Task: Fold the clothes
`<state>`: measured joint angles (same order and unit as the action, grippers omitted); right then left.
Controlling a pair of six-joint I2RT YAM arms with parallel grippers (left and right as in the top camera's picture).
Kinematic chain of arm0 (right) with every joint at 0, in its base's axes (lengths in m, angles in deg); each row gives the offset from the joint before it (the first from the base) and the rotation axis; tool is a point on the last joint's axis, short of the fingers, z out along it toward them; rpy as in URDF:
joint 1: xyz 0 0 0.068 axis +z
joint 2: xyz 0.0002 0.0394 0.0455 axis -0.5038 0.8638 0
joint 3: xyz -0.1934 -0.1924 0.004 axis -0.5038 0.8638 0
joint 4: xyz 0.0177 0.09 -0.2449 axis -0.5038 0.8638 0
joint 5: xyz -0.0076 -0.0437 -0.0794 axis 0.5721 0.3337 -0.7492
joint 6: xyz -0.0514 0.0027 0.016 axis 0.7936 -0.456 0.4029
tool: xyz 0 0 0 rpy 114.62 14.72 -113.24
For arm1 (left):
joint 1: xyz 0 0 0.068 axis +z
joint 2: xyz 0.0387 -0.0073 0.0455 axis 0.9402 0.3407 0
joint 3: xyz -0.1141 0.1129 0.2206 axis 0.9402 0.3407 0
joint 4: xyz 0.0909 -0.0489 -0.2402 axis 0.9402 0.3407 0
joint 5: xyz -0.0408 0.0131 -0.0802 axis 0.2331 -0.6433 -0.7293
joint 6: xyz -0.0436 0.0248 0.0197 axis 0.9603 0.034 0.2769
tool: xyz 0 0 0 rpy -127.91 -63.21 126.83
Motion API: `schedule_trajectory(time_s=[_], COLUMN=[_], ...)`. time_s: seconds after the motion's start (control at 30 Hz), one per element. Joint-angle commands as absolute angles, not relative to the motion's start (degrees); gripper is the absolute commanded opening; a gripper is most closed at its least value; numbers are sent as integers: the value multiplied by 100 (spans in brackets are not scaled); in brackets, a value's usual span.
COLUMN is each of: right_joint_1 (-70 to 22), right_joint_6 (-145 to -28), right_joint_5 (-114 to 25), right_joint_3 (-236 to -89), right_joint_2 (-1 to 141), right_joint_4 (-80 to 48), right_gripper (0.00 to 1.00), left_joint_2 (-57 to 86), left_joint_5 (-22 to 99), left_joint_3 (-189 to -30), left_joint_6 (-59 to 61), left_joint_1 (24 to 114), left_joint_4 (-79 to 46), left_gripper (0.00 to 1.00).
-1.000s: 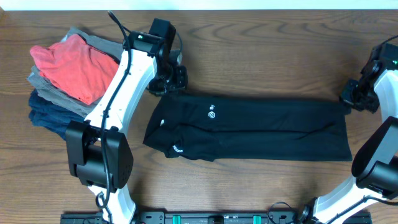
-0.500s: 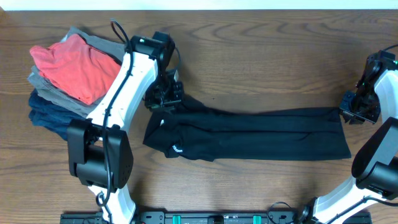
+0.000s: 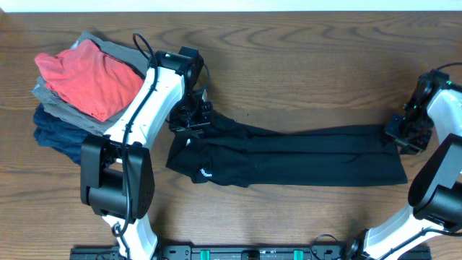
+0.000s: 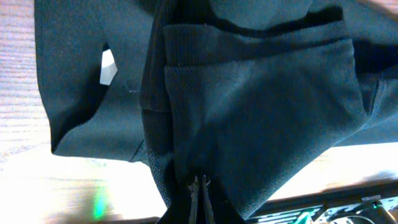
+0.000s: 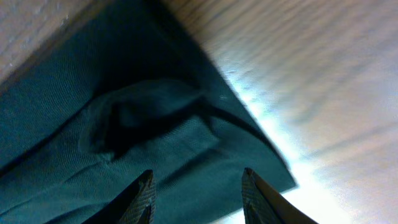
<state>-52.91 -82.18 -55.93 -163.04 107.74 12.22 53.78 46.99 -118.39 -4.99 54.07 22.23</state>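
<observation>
On the brown wooden table (image 3: 303,65), a pile of folded clothes (image 3: 79,87) sits left of the black shirt (image 3: 303,155), which lies mid-table, its left end pinched tight in the left gripper (image 3: 189,120), the right gripper (image 3: 401,135) part open over its right end.

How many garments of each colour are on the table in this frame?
black shirt: 1
red garment: 1
grey garment: 1
navy garment: 1
Total: 4
The red, grey and navy ones lie stacked, so any further piece hidden in the pile cannot be ruled out.
</observation>
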Motion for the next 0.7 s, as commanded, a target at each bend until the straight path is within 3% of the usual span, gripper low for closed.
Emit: schedule_trajectory(time_s=[0.0,0.33,0.4,0.5,0.67], right_joint_1=[-5302,-5302,-5302,-5319,-5378], right_joint_6=[-8257,-8259,-8259,-8331,-8430], right_joint_5=[-4843,-4686,-4695,-4695,-4692], right_joint_3=[-15978,-15749,-15751,-15764,-15764], right_joint_2=[10638,10640,10638,10638,10638], right_joint_4=[896,396,315,227,192], right_gripper=[43,40,31,1,1], left_joint_2=[5391,5391,5391,5391,5391], left_joint_5=[4725,4727,4727,4727,4727], left_joint_3=[-11811,-11811,-11811,-11808,-11808], left_joint_6=[-481,-484,-484,-486,-484], left_joint_1=[5425,5427,5425,5425,5425], left_joint_4=[2210,2151,2118,2101,2086], left_gripper=[6,6,6,6,6])
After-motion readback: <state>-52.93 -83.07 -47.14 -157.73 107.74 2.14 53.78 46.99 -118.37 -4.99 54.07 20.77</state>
